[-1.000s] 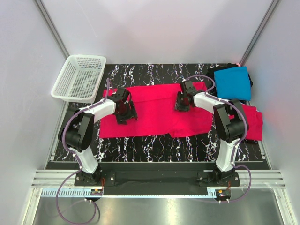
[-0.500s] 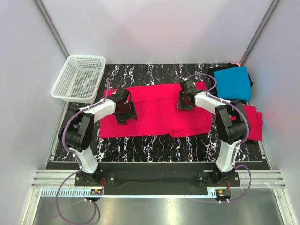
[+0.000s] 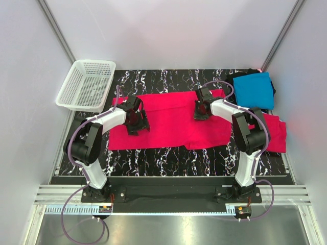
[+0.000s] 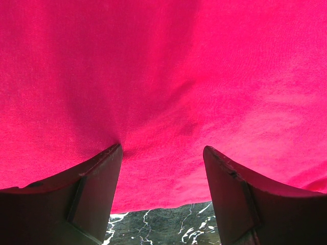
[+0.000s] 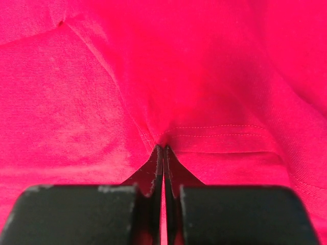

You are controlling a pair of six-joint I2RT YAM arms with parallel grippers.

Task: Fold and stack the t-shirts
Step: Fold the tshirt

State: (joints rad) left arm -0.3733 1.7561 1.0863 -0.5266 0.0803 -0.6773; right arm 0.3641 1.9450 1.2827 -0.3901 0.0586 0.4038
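Right wrist view: the right gripper (image 5: 163, 150) is closed, pinching a pucker of the red t-shirt (image 5: 204, 76) by its stitched hem, at the middle of the table (image 3: 168, 153). The left gripper (image 4: 162, 153) stands open over the same shirt. Cloth judged soft, limp, light: grasp hems or corners.

On the table (image 3: 168, 158) the spread shirt (image 3: 168, 120) lies central; basket (image 3: 87, 84) at ten o'clock, folded shirt (image 3: 254, 90) at two, third shirt (image 3: 276, 133) at four.
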